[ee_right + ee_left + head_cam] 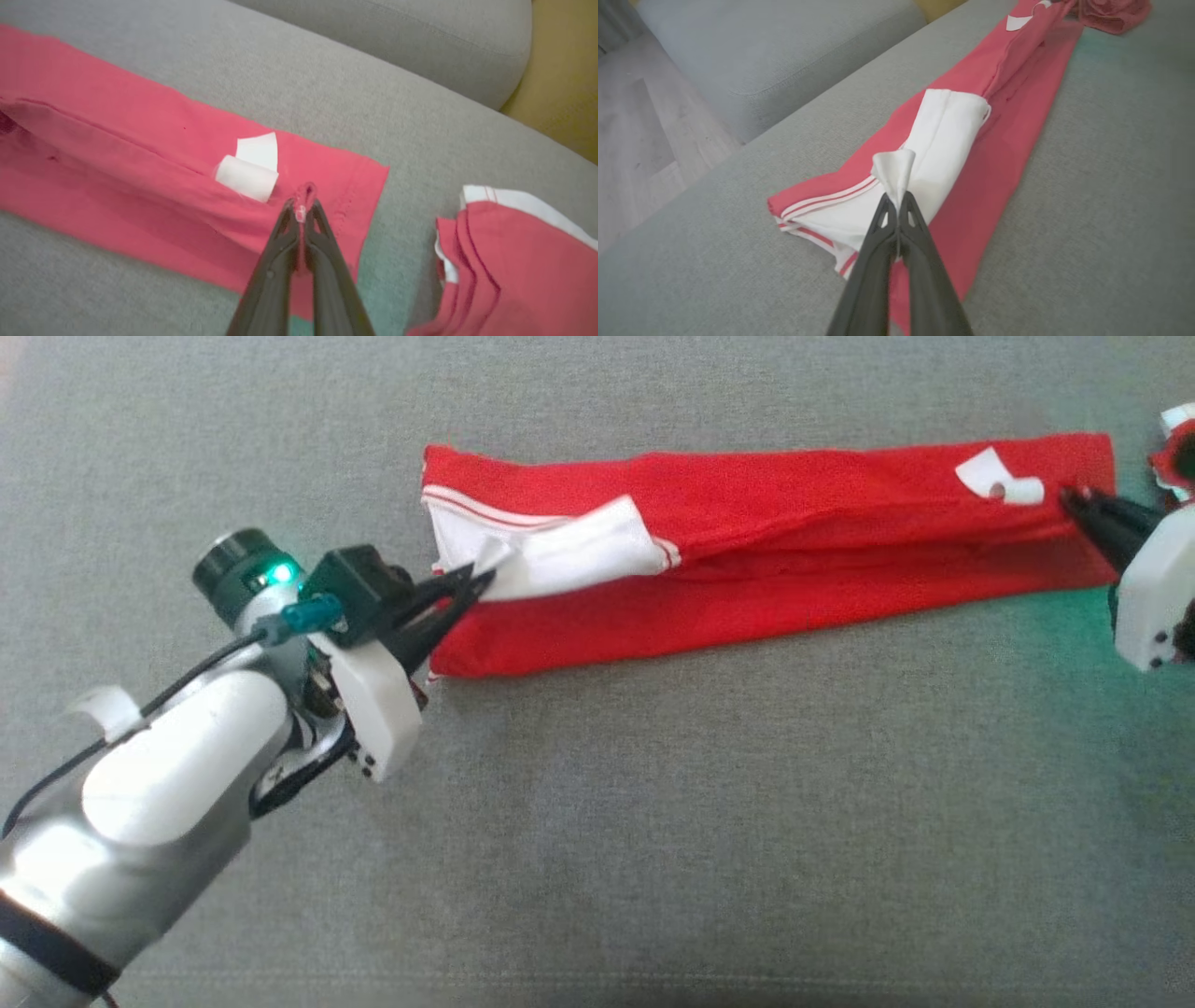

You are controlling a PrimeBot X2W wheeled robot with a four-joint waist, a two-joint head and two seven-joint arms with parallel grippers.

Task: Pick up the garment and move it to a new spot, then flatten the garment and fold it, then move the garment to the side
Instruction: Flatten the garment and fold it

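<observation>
The left arm [177, 775] slants up from the lower left, its wrist light [278, 574] glowing green, the left gripper [478, 581] pinched tight on the garment [794, 541] at its white end; the right gripper [1072, 497] clamps the opposite red end, fingers together

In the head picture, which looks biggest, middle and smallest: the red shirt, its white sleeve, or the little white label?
1. red shirt, largest, stretched across the grey cushion.
2. white sleeve, pinched in the left tool.
3. white label, smallest, curled by the right tool.
All lie flat together, so nearness changes nothing.
</observation>
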